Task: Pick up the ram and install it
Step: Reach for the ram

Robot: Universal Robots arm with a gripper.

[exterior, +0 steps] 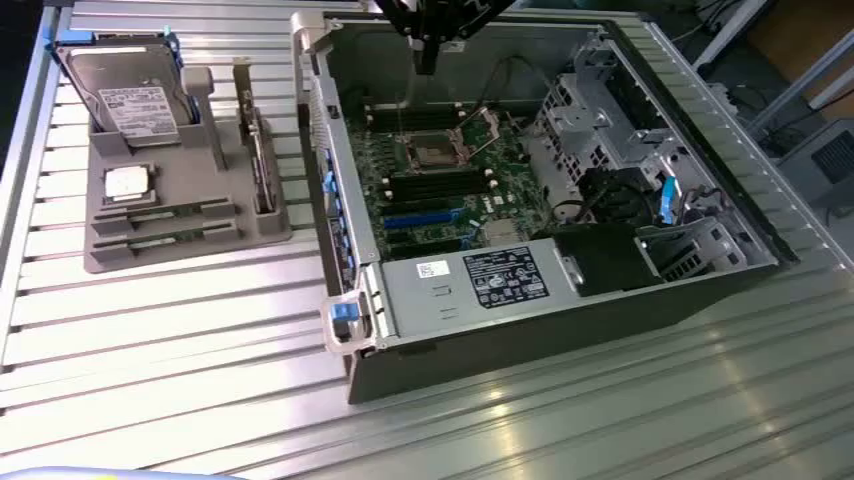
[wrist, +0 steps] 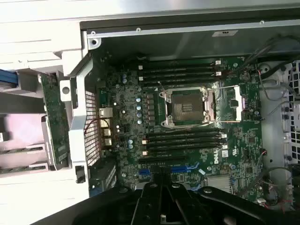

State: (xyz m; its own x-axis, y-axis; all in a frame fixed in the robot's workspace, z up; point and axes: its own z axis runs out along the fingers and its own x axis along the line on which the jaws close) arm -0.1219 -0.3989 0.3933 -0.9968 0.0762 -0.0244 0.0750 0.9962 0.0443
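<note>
Two thin green ram sticks (exterior: 163, 212) lie flat in slots at the near end of a grey holder tray (exterior: 200, 250), at the exterior view's left; in the wrist view the ram (wrist: 18, 151) shows as green strips in the pale tray. My gripper (exterior: 426, 66) hangs over the far side of the open computer case (exterior: 534, 330), well apart from the tray. Its dark fingers (wrist: 154, 197) are shut with nothing between them. Below it lies the green motherboard (wrist: 234, 140) with black memory slots (wrist: 183, 138) on both sides of the processor socket (wrist: 187, 105).
The tray also carries an upright hard drive (exterior: 127, 95), a small silver processor chip (exterior: 127, 182) and a dark expansion card (exterior: 256, 150) standing on edge. Inside the case are a power supply (exterior: 467, 285), drive cages (exterior: 607, 100) and loose cables (exterior: 587, 195). Ribbed metal table around.
</note>
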